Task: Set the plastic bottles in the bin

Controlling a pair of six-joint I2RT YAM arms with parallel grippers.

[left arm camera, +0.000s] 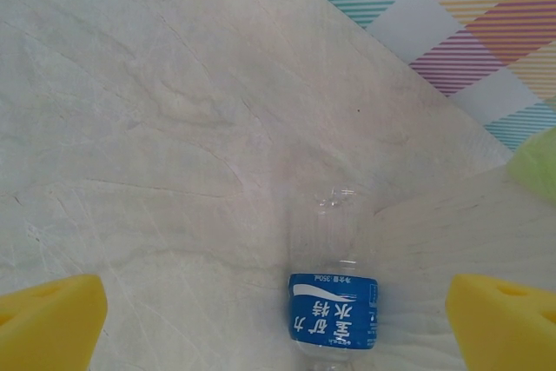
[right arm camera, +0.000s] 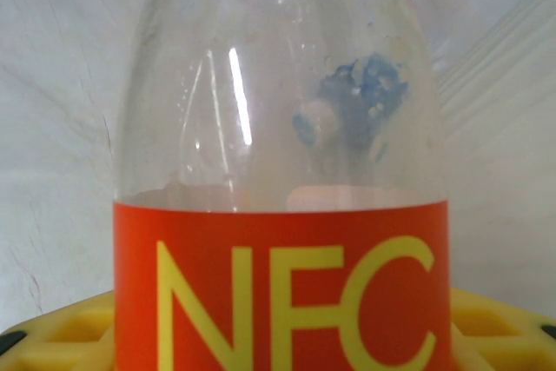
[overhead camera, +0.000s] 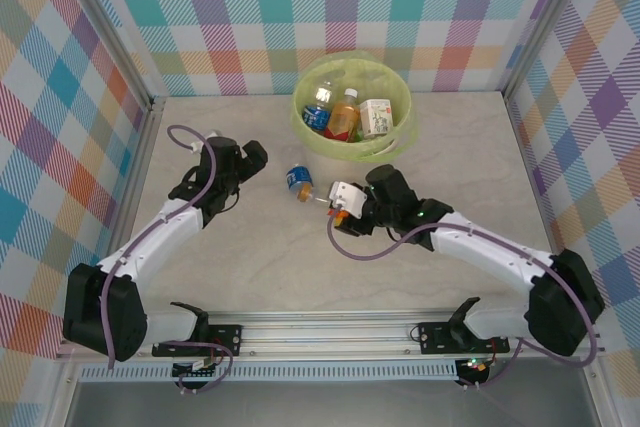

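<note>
My right gripper (overhead camera: 335,205) is closed on a clear bottle with an orange-red NFC label (right arm camera: 282,171). My yellow pads (right arm camera: 499,327) sit against its lower body, and its neck points away from me, low over the table (overhead camera: 460,157). Just past its cap a blue-labelled bottle (overhead camera: 296,178) lies on its side on the table, near the bin (overhead camera: 404,107) but outside it. My left gripper (overhead camera: 254,157) faces that bottle with its jaws spread wide — the yellow fingertips (left arm camera: 52,323) stand at either edge of the left wrist view, well apart from the blue label (left arm camera: 334,310). The bag-lined bin at the back holds several bottles (overhead camera: 345,115).
</note>
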